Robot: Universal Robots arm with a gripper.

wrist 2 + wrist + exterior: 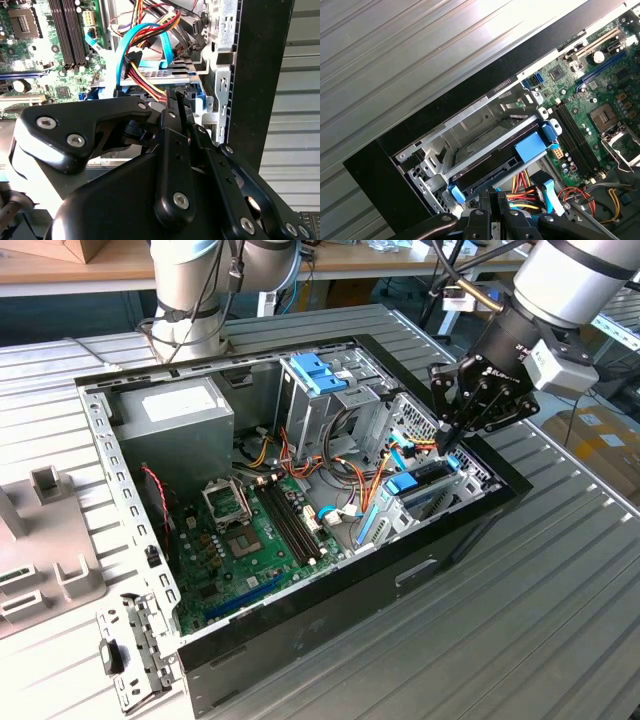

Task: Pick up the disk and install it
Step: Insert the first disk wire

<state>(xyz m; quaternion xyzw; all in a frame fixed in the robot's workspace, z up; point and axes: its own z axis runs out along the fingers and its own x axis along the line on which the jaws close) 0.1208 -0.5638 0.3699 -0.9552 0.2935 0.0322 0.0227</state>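
Observation:
The disk (428,483) stands on edge in the drive bay at the front corner of the open computer case (330,625), on the exterior view's right. Its blue plastic end piece (402,483) faces the motherboard. The first wrist view shows the disk's dark body (487,167) between the bay's metal rails, with the blue end piece (531,146) at one end. My gripper (448,445) hangs just above the disk's far end, beside the cable bundle. In both wrist views its fingers (176,107) (492,200) are nearly closed.
Orange, red and blue cables (142,55) run close under the fingertips. Inside the case are the motherboard (250,540), a grey power-supply box (175,425) and a metal cage with a light-blue top (318,375). Grey fixtures (40,540) and a metal bracket (135,650) lie on the table at the exterior view's left.

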